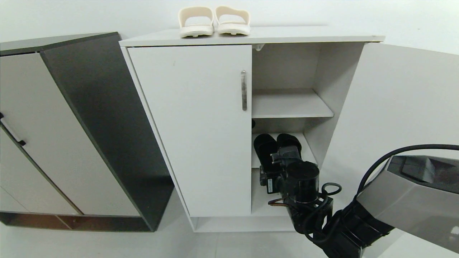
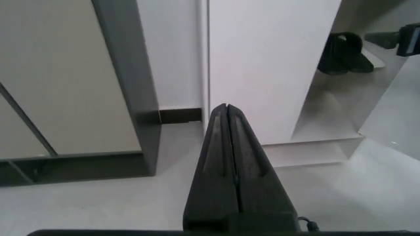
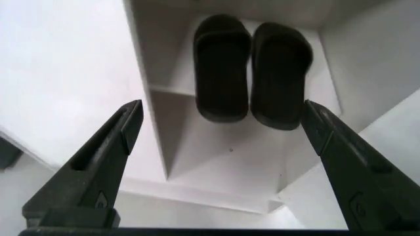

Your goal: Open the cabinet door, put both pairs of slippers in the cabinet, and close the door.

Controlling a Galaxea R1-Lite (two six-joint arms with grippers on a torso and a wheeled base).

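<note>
Setting: home-style entryway. Evidence: white shoe cabinet (image 1: pixel 190 129) against plain white wall (image 1: pixel 71 14); cream slippers (image 1: pixel 214 21) on top, 12 o'clock; black slippers (image 1: pixel 265 143) shelved inside; dark grey cabinet (image 1: pixel 89 107), 9 o'clock; pale floor (image 1: pixel 89 243).

2 blk slippers (image 1: pixel 266 146), 2 cream slippers (image 1: pixel 214 22), 2 cabinets (image 1: pixel 190 136)

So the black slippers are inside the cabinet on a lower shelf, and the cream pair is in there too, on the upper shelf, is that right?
Not quite. The head view shows the cream slippers sitting on top of the cabinet, outside it, not on the upper shelf. The rest holds: the black slippers are inside the cabinet on a lower shelf.
</note>
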